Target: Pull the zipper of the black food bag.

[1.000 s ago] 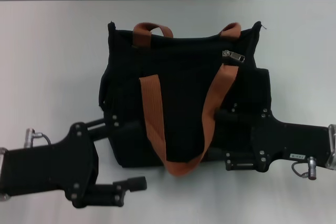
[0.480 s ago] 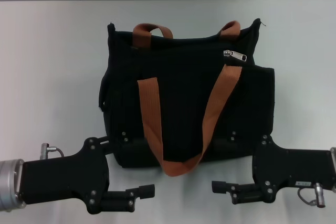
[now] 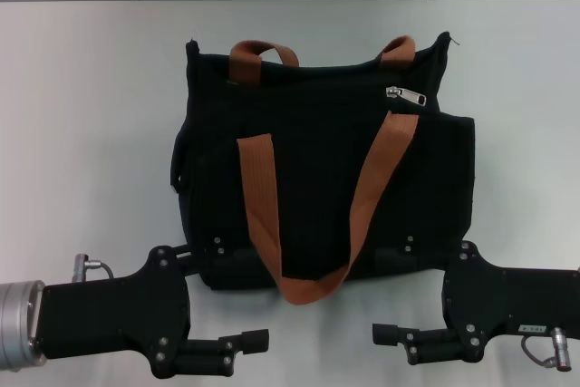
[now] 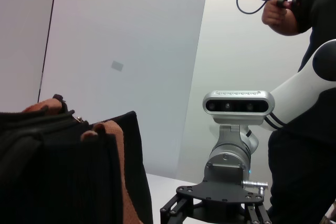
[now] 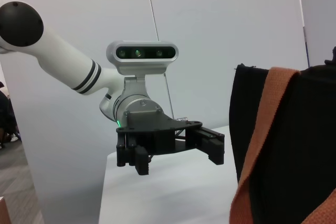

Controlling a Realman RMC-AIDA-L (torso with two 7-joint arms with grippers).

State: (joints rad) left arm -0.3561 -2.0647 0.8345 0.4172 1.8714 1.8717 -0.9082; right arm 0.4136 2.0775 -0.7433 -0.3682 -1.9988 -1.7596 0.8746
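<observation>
head view: large square black fabric food bag w/ orange-brown webbing straps lies mid white table; small silver metal zipper pull sits near bag's upper right corner. left gripper low at bag's near left edge, fingers spread, grasping nothing. right gripper at near right edge, also released. left wrist view: bag close up, right gripper beyond. right wrist view: bag, strap, left gripper spread apart.
</observation>
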